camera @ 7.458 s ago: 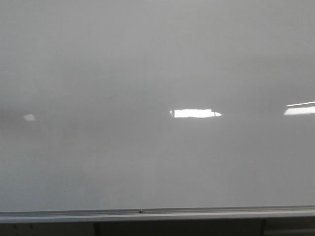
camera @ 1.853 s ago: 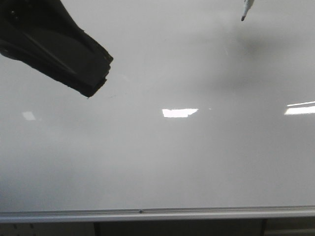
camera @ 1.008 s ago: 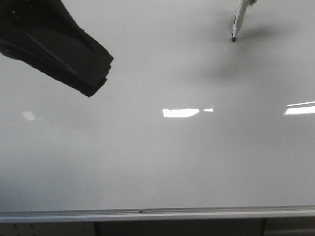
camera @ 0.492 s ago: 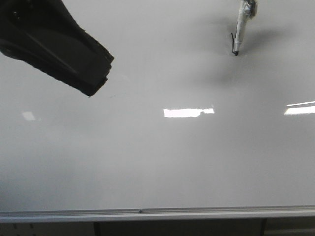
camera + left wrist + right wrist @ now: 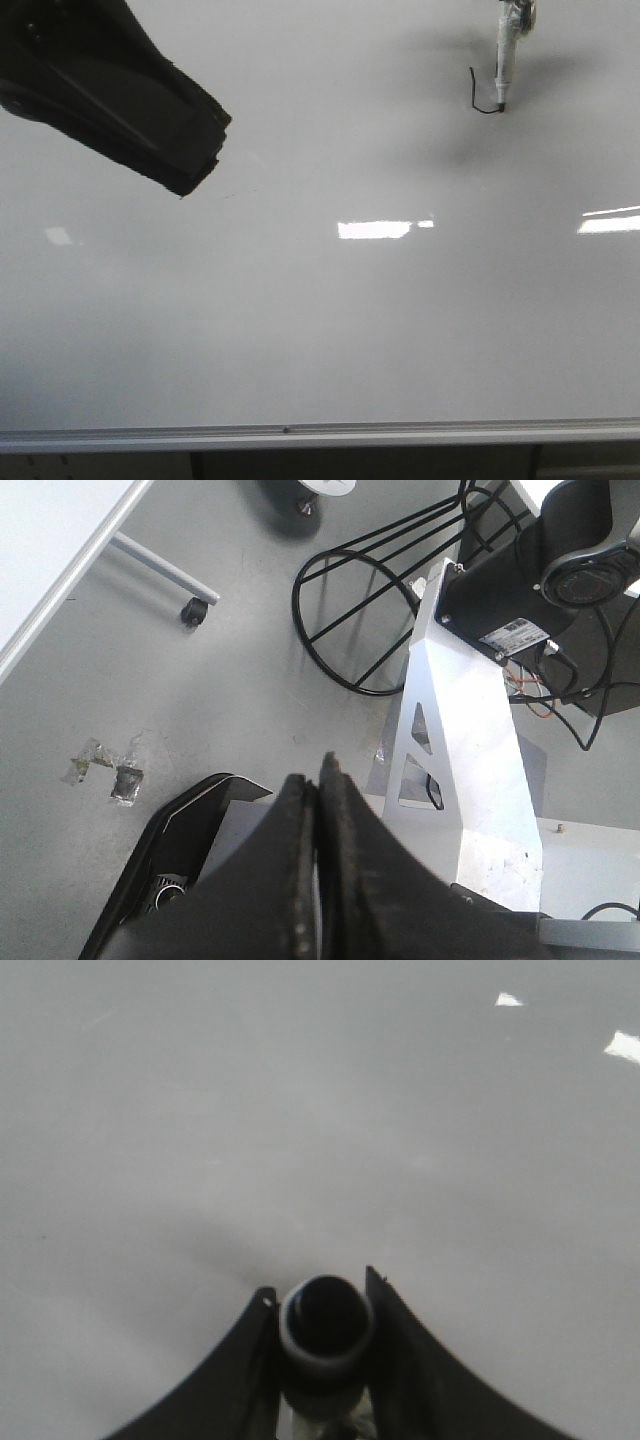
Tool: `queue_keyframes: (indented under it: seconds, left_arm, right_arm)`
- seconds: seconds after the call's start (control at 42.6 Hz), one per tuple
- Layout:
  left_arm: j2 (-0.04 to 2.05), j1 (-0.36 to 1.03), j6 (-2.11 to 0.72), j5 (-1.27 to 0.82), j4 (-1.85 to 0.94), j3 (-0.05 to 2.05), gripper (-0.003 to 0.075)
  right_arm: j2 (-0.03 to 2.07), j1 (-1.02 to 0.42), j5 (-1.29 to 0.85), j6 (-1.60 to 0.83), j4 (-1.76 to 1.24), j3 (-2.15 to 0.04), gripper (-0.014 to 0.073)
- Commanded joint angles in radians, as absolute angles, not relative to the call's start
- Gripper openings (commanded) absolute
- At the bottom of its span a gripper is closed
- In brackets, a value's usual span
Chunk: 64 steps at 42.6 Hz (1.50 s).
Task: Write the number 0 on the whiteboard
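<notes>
The whiteboard point(image 5: 320, 330) fills the front view, with its silver rail point(image 5: 400, 434) along the lower edge. A white marker point(image 5: 506, 65) comes in from the top right, its black tip on the board. From the tip a thin black stroke point(image 5: 474, 95) runs as an open hook: one side and a bottom curve, no closed loop of the number 0. My right gripper point(image 5: 322, 1295) is shut on the marker's barrel point(image 5: 323, 1325), facing the board point(image 5: 300, 1110). My left gripper point(image 5: 198, 158) hangs at the upper left, shut and empty point(image 5: 318, 775).
Bright light reflections point(image 5: 375, 229) lie on the board. The left wrist view looks down at the grey floor, a black wire frame point(image 5: 370, 610), the robot's white column point(image 5: 460, 730), a caster leg point(image 5: 190, 610) and the board's edge point(image 5: 50, 540).
The marker came down from the top right, touched the board, drew a short line down and then curved right. The left gripper has stayed still.
</notes>
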<state>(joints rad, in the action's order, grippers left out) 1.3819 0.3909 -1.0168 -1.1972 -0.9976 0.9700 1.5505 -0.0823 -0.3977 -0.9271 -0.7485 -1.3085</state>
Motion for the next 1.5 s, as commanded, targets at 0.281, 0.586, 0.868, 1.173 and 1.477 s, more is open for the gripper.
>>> queue_keyframes:
  seconds: [0.281, 0.586, 0.868, 1.173, 1.477]
  left_arm:
    - [1.351, 0.400, -1.019, -1.208, -1.062, 1.000, -0.0020]
    - [1.351, 0.400, -1.019, -1.203, -1.062, 1.000, -0.0020]
    - [1.351, 0.400, -1.019, -1.203, -1.062, 1.000, -0.0020]
    - [1.351, 0.400, -1.019, -1.203, -1.062, 1.000, -0.0020]
    - [1.351, 0.400, -1.019, -1.203, -1.062, 1.000, -0.0020]
  right_arm:
    - [1.517, -0.081, -0.246, -0.937, -0.731, -1.338, -0.0059]
    - [1.517, -0.081, -0.210, -0.937, -0.753, -1.339, -0.0059]
    - [1.517, -0.109, -0.162, -0.937, -0.793, -1.339, -0.0059]
    - [1.517, -0.200, -0.086, -0.937, -0.793, -1.339, -0.0059]
    - [1.443, -0.207, -0.270, -0.936, -0.905, -1.339, -0.0059]
